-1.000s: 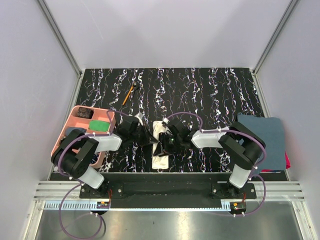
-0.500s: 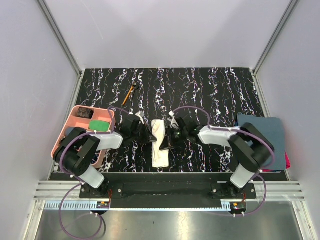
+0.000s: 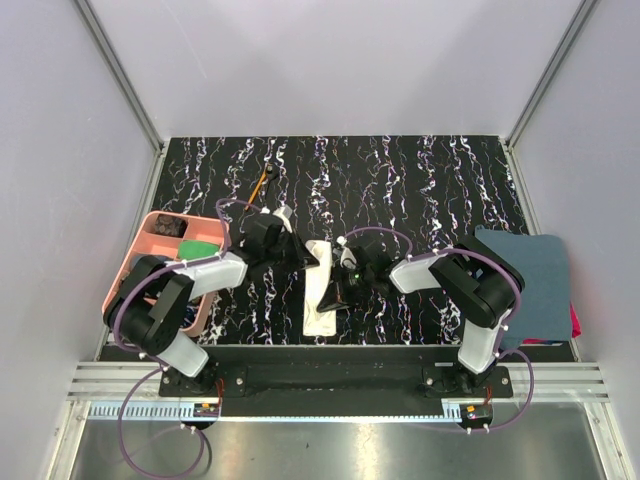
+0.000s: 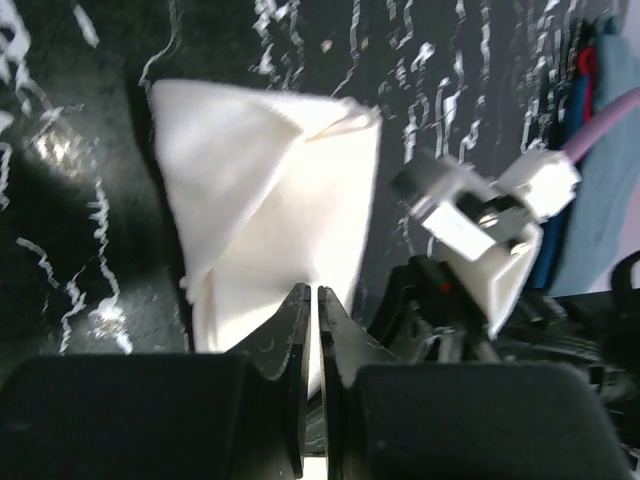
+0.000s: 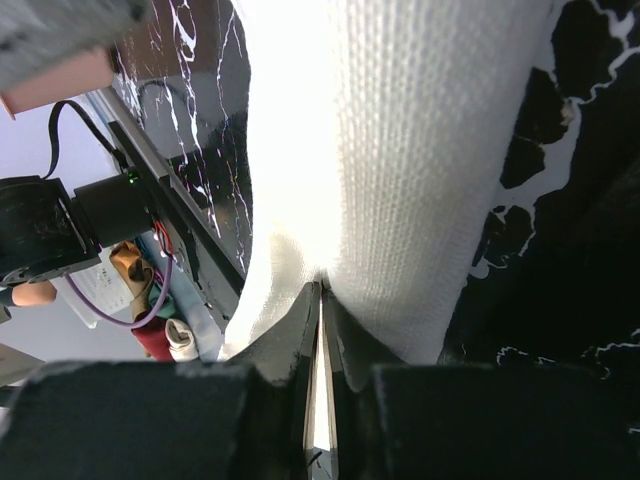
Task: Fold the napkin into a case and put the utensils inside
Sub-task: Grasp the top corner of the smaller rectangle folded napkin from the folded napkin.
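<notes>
Toward the far left of the bench (image 3: 430,180), the orange-handled stick (image 3: 258,190) lies loose, well apart from the napkin (image 3: 318,318) and not yet tucked in. The left tool (image 4: 310,295) has narrow jaws at the napkin's far end; I cannot tell if it grips. The napkin lies mid-bench as a partly folded strip. The right tool (image 5: 320,290) pinches its right edge. Folding looks unfinished, and loading remains.

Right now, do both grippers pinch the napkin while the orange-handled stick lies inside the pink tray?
Not quite: the orange-handled stick lies on the table beyond the pink tray, as the top view shows; the right gripper pinches the napkin, but I cannot tell if the left one does.
</notes>
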Motion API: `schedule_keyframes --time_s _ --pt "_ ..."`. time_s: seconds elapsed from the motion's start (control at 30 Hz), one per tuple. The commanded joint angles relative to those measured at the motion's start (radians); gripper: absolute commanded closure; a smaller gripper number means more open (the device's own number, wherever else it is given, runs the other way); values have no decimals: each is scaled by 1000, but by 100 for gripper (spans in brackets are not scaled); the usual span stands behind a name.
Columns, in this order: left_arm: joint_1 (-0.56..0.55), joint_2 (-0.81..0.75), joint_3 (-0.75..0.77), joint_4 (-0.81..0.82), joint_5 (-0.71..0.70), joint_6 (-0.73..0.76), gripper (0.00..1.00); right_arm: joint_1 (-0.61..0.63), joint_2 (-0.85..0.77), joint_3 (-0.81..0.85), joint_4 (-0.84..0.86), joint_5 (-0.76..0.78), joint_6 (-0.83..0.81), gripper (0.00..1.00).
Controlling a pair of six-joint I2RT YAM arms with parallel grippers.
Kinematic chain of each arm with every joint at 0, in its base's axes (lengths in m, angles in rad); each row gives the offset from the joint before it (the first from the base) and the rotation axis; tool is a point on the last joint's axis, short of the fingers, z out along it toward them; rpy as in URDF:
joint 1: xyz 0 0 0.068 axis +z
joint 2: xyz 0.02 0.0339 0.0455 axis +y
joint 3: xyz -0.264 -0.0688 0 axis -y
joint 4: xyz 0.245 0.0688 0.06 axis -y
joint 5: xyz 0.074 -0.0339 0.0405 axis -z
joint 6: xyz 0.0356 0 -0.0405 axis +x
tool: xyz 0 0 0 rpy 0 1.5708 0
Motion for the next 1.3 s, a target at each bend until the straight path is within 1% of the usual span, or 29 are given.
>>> schedule_keyframes --time_s 0.0,0.1,0.17,0.23,0.27,0.3,0.33,0.37,0.4,0.43,0.47,0.53,0.6,0.7,0.8,0.9,1.0,1.07,1.13,1.17,1.23,1.27 --pt "3 53 45 45 21 -10 93 -1 24 -8 -55 37 -46 89" --pt "3 109 26 101 32 -24 94 -1 1 6 -90 53 -60 89" --pt "6 129 14 106 16 -16 95 -1 -19 13 -115 63 -68 88" --pt "11 152 14 102 -17 5 96 -1 -36 21 -156 77 -88 85" --pt "12 158 21 83 -49 42 96 -1 -54 21 -175 77 -98 83" --pt "14 164 38 44 -110 65 96 -1 -70 21 -220 83 -130 80" --pt "21 167 44 31 -129 99 96 -2 -88 16 -248 97 -150 78" --pt "25 167 52 17 -143 108 97 -2 -138 10 -267 112 -172 76" --pt "26 164 58 3 -145 113 97 -1 -166 -2 -335 144 -212 74" --pt "25 153 60 2 -145 117 97 -2 -192 -4 -359 158 -227 71" --pt "23 149 57 5 -131 113 97 -2 -240 4 -400 171 -253 70" --pt "22 143 52 16 -117 93 97 -2 -278 21 -431 195 -267 68" --pt "22 140 31 40 -102 78 97 -4 -303 61 -459 208 -273 68" --pt "20 124 12 57 -106 59 97 -7 -268 116 -460 209 -273 69" --pt "20 117 3 59 -117 50 97 -6 -204 159 -453 174 -269 77" --pt "20 118 -6 72 -119 33 97 10 -160 154 -397 140 -235 82" --pt "18 121 -17 86 -126 8 98 54 -134 147 -356 133 -201 82" --pt "17 124 -21 95 -131 -1 98 60 -108 110 -280 113 -152 83" --pt "14 126 -23 95 -138 -7 98 71 -90 98 -275 109 -146 83" --pt "14 127 -23 94 -139 -7 98 73 -78 86 -244 122 -158 83" --pt "11 127 -20 92 -139 -7 98 73 -67 75 -258 177 -181 83" --pt "11 124 -18 88 -143 -8 97 68 -74 84 -331 203 -219 83"
